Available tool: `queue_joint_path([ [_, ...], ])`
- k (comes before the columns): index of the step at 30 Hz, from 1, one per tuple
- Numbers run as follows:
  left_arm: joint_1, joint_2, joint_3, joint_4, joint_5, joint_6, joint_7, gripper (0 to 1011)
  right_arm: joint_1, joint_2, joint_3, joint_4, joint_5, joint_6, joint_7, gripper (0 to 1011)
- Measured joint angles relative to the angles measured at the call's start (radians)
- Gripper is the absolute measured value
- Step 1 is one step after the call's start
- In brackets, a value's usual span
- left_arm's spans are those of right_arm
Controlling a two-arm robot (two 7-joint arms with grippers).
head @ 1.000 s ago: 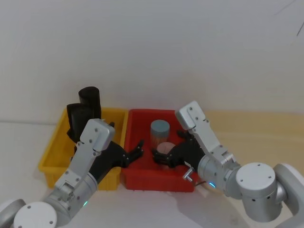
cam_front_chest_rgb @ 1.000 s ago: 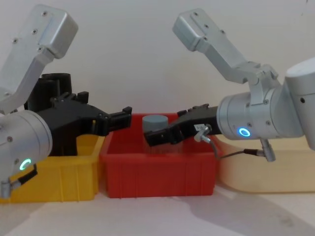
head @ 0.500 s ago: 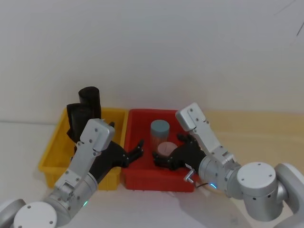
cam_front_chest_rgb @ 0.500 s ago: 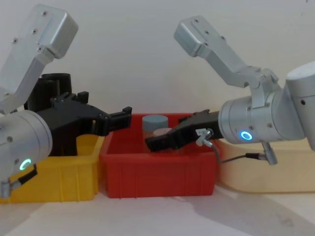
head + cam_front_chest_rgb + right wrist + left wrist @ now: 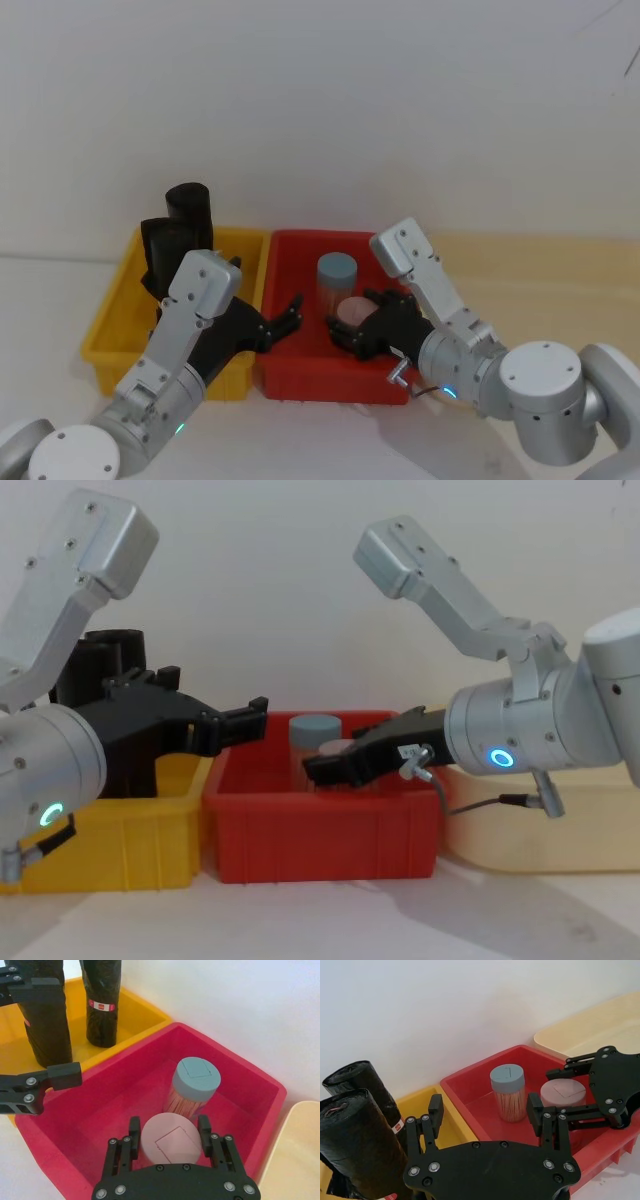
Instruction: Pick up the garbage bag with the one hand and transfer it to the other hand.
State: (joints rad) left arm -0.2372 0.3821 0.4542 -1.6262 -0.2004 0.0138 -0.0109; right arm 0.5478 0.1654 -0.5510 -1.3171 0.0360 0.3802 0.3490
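Two garbage bag rolls (image 5: pixel 188 206), tall and black, stand upright in the yellow bin (image 5: pixel 108 338); a red-and-white label shows on one (image 5: pixel 102 1006). My left gripper (image 5: pixel 290 310), green ring on its arm, hangs open over the edge between the yellow and red bins, beside the rolls (image 5: pixel 356 1147) and not touching them. My right gripper (image 5: pixel 169 1130), blue ring on its arm, is open low in the red bin (image 5: pixel 318 236). Its fingers stand on either side of a pink-lidded jar (image 5: pixel 172 1144).
A blue-lidded toothpick jar (image 5: pixel 198 1075) stands in the red bin just behind the pink-lidded one. A beige tray (image 5: pixel 540 832) lies to the right of the red bin. A white wall rises close behind the bins.
My right gripper has sunk lower into the red bin, its fingers now astride the pink-lidded jar. The left arm and the rolls have not moved.
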Motion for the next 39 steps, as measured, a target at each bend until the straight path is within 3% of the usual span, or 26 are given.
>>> queue_joint_path([
  [13, 0.000, 0.000, 0.000, 0.000, 0.000, 0.000, 0.000, 1000, -0.006, -0.003, 0.023, -0.014, 0.009, -0.010, 0.001, 672],
  [20, 0.000, 0.000, 0.000, 0.000, 0.000, 0.000, 0.000, 1001, -0.014, -0.002, 0.067, -0.064, 0.029, -0.029, -0.012, 672],
  [29, 0.000, 0.000, 0.000, 0.000, 0.000, 0.000, 0.000, 1001, -0.016, 0.012, 0.156, -0.143, 0.049, -0.042, -0.054, 672],
  [39, 0.000, 0.000, 0.000, 0.000, 0.000, 0.000, 0.000, 1001, -0.027, 0.053, 0.210, -0.169, 0.030, -0.009, -0.092, 672],
])
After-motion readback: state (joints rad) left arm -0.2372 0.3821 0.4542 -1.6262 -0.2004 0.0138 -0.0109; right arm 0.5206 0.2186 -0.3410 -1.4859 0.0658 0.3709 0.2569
